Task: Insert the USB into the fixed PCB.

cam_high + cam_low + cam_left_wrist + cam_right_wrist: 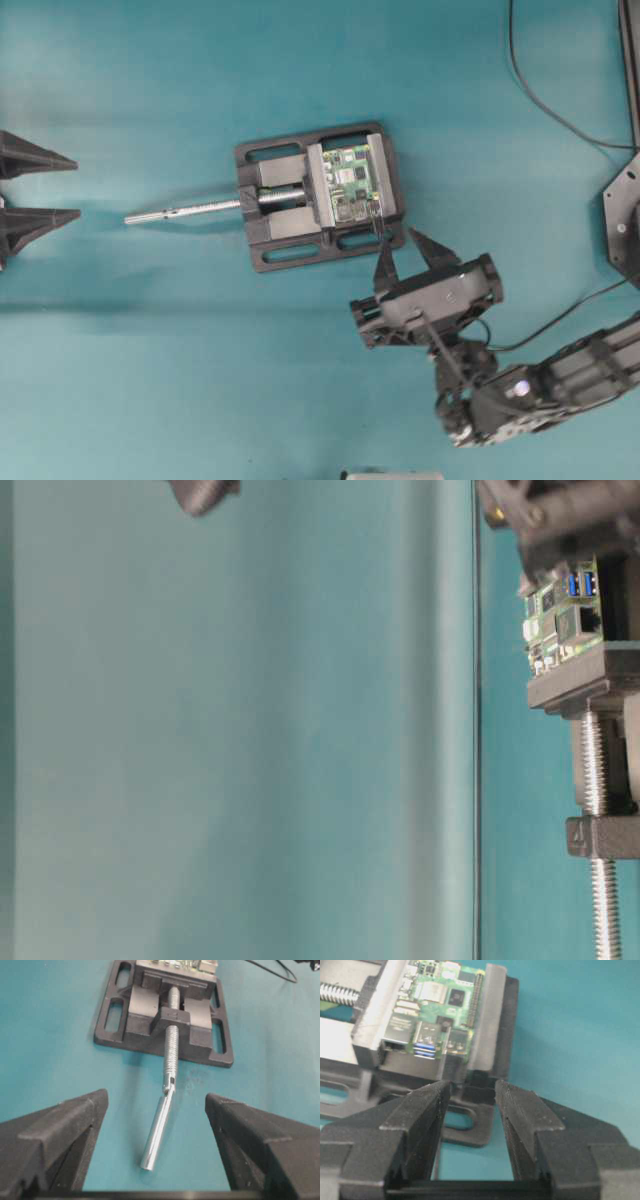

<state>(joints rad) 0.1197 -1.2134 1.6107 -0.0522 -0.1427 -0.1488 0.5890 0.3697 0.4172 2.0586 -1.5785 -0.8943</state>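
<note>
The fixed PCB (350, 183) is a green board with silver ports, clamped flat in a black vise; it also shows in the right wrist view (442, 995) and at the table-level view's right edge (560, 615). A small dark USB plug with a thin cable (375, 215) sits at the board's near edge; I cannot tell whether it is seated in a port. My right gripper (408, 250) (472, 1090) hovers just in front of that edge, open, with table, vise base and the thin cable showing between its fingers. My left gripper (60, 188) (156, 1096) rests wide open at the far left, pointing at the vise's screw rod.
The black vise (290, 225) stands mid-table with its silver screw rod (185, 210) (159, 1130) sticking out to the left. A black cable (540, 95) curves along the top right, near an arm base (625, 215). A white object (390, 475) peeks in at the bottom edge.
</note>
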